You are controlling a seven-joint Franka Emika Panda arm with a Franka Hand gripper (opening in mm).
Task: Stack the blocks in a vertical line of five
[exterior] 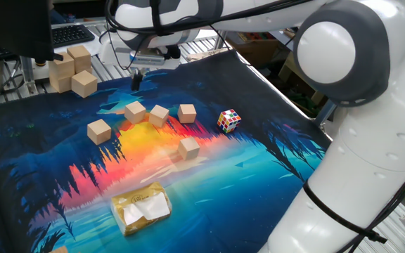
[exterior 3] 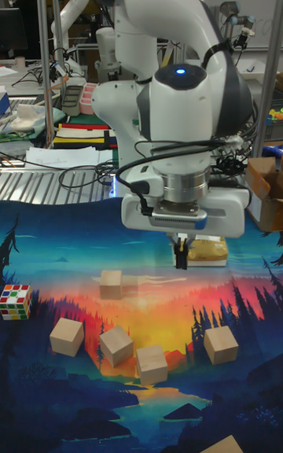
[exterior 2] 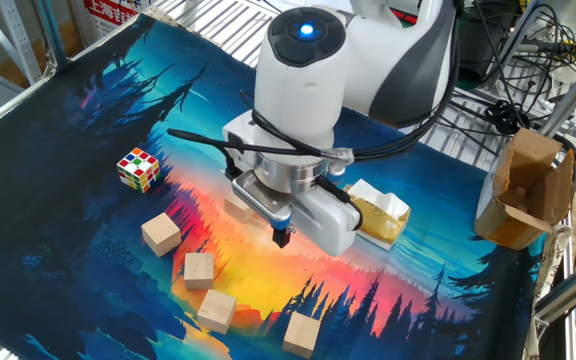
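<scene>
Five small tan blocks lie apart and unstacked on the painted mat: one at the left (exterior: 99, 131), three in a loose row (exterior: 135, 111) (exterior: 159, 115) (exterior: 186, 112), and one nearer the front (exterior: 188, 148). The tall fixed view shows them too, with the single one (exterior 3: 111, 284) behind the others. My gripper (exterior: 137, 79) (exterior 3: 181, 252) hangs above the mat in front of the row, clear of every block. Its fingers are shut with nothing between them. In the other fixed view the gripper (exterior 2: 281, 236) partly hides one block (exterior 2: 239, 207).
A multicoloured puzzle cube (exterior: 228, 121) sits right of the row. A yellow packet (exterior: 141, 208) lies near the mat's front. Larger pale wooden blocks (exterior: 72, 70) are piled off the mat at the back left. A cardboard box (exterior 2: 523, 190) stands beside the table.
</scene>
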